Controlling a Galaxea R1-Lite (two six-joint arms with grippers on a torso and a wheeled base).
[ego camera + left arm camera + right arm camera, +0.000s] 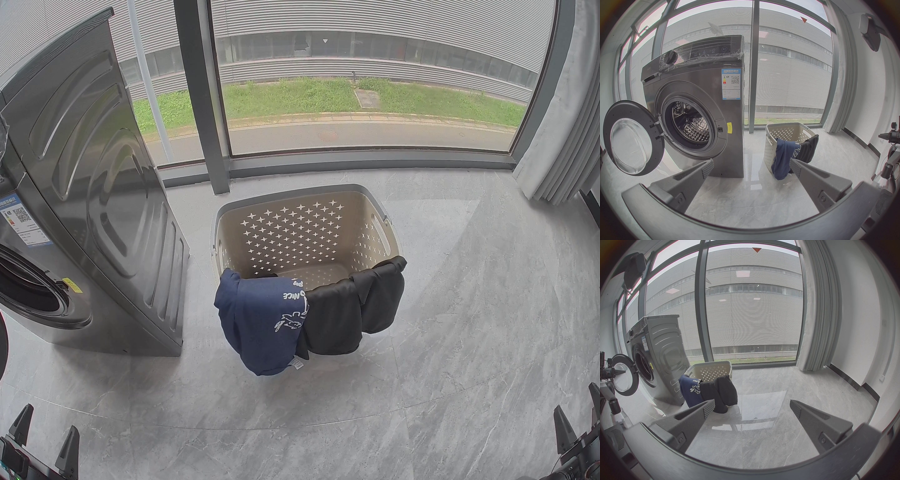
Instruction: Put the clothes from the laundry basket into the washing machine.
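Note:
A beige laundry basket (312, 234) stands on the floor by the window. A navy blue shirt (262, 322) with white print and a black garment (350, 309) hang over its near rim. The grey washing machine (94, 187) stands to the basket's left, its round door (631, 137) swung open and the drum (690, 123) showing. My left gripper (44, 437) is open at the near left, well short of the basket. My right gripper (578, 415) is open at the near right. In the wrist views the left gripper (751, 165) and the right gripper (751, 405) hold nothing.
A large window with a dark pillar (200, 94) runs behind the basket. A grey curtain (569, 131) hangs at the far right. Bare grey tile floor (387, 406) lies between the grippers and the basket.

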